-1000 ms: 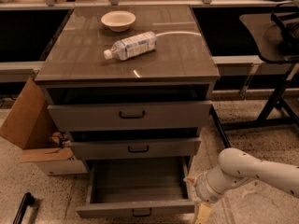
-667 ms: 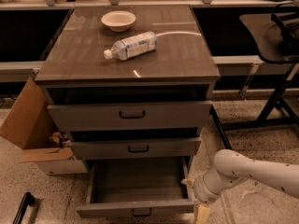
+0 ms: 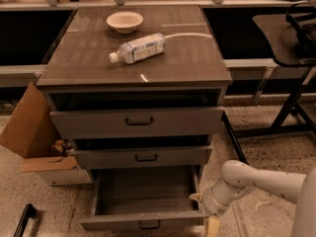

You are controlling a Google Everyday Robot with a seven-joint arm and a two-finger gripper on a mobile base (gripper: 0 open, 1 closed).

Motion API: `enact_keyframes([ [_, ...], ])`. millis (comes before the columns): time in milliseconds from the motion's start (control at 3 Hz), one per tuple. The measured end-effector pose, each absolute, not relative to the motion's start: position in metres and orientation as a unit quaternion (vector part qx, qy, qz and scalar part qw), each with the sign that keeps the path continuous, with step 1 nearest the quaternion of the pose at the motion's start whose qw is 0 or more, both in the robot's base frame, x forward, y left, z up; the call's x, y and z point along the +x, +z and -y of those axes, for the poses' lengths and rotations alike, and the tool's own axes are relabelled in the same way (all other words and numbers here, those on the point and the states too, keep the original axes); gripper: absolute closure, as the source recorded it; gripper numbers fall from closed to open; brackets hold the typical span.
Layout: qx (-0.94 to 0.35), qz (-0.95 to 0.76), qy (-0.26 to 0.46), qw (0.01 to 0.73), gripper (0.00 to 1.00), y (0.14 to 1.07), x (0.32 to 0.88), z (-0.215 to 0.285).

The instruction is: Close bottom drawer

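Note:
The bottom drawer (image 3: 146, 221) of the grey-brown cabinet is pulled far out, and its deep plain box (image 3: 148, 191) shows empty inside. Its slim front panel carries a small black bar handle (image 3: 149, 225). My gripper (image 3: 211, 223) is low at the drawer's front right corner, right beside the front panel. The white arm (image 3: 256, 179) reaches in from the right. The two drawers above, the tall-fronted one (image 3: 138, 122) and the medium one (image 3: 143, 157), each stand slightly out.
A clear plastic bottle (image 3: 138, 48) lies on the cabinet top, with a white bowl (image 3: 124, 21) behind it. An open cardboard box (image 3: 34, 137) stands on the floor at the left. Black table legs (image 3: 291, 107) are at the right. A black object (image 3: 23, 220) lies bottom left.
My arm and gripper have shifted slightly left and down, closer to the drawer's front right corner. The drawer has not visibly moved.

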State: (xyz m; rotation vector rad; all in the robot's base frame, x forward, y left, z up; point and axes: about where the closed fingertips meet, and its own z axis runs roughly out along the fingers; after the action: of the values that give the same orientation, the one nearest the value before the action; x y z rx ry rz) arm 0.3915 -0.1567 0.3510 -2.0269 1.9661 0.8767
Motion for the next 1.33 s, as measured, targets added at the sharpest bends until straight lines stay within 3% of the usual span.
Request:
enact_keyframes([
  [1333,-0.690,-0.637,0.329,0.092,0.00,0.282,0.397,0.169],
])
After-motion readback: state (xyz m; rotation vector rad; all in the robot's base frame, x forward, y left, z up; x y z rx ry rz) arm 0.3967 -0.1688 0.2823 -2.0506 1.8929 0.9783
